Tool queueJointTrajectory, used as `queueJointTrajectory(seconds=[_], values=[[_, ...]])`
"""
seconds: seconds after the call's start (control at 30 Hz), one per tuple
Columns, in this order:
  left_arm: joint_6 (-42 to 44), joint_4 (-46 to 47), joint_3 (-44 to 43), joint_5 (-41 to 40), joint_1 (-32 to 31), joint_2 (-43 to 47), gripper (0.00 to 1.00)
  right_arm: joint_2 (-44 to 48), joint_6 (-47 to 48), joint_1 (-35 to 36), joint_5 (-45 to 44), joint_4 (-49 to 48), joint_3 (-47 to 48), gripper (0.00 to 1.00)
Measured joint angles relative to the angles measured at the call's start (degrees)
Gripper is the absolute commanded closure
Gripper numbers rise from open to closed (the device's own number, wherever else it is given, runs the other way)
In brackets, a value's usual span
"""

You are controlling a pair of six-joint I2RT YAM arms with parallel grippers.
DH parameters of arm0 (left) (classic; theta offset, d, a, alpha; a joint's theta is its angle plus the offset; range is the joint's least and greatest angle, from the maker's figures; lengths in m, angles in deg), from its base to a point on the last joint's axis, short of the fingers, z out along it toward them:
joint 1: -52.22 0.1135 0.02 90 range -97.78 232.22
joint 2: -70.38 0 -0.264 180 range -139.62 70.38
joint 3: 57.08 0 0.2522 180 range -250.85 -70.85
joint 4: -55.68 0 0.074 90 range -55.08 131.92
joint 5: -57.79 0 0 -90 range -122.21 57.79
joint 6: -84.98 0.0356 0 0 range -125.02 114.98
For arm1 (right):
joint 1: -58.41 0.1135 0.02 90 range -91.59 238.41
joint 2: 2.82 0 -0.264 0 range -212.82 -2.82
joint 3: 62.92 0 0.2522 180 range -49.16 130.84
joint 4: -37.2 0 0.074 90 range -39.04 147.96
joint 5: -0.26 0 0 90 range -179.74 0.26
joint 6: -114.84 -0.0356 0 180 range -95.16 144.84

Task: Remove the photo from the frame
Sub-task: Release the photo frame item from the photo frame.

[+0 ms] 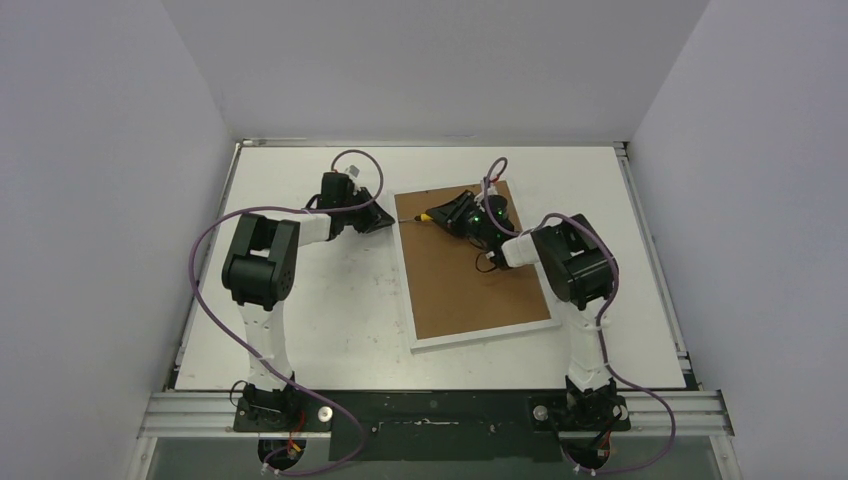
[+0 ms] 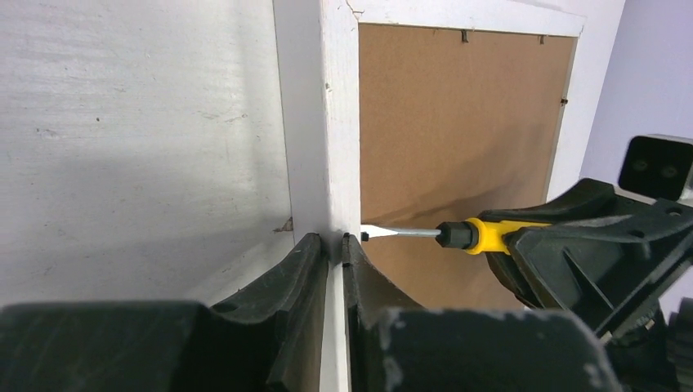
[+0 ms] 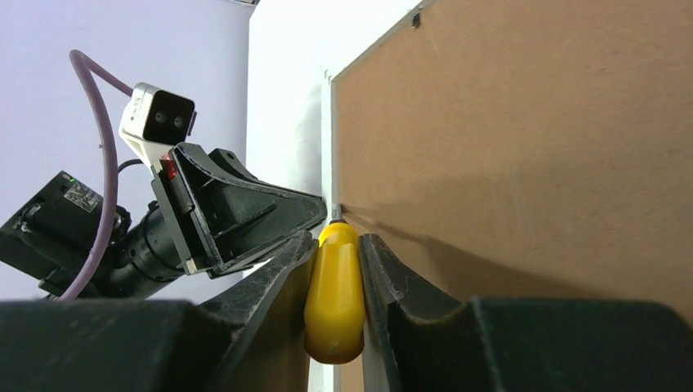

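The frame (image 1: 480,335) lies face down on the table, its brown backing board (image 1: 470,280) up. The photo is hidden beneath that board. My left gripper (image 2: 335,241) is shut on the frame's white left rim (image 2: 323,122), one finger on each side of it. My right gripper (image 3: 337,241) is shut on the yellow handle of a screwdriver (image 3: 335,294). The screwdriver's flat tip (image 2: 380,233) rests at the backing board's left edge, right beside my left fingertips. From above, the left gripper (image 1: 388,222) and the right gripper (image 1: 450,215) face each other across the frame's far left corner.
Small dark retaining tabs (image 2: 463,36) sit along the far and right edges of the backing board (image 2: 458,122). White tabletop (image 1: 320,320) lies left of the frame. Walls close in the table on the left, back and right.
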Motion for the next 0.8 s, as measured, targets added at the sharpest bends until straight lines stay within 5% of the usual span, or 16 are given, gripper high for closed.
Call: queueJointTrajectory(seconds=[0.8], values=[[-0.66,4.15,1.57,-3.26,0.9,0.31,0.92,3.85,29.33,8.5,-10.73,35.45,22.1,0.95]])
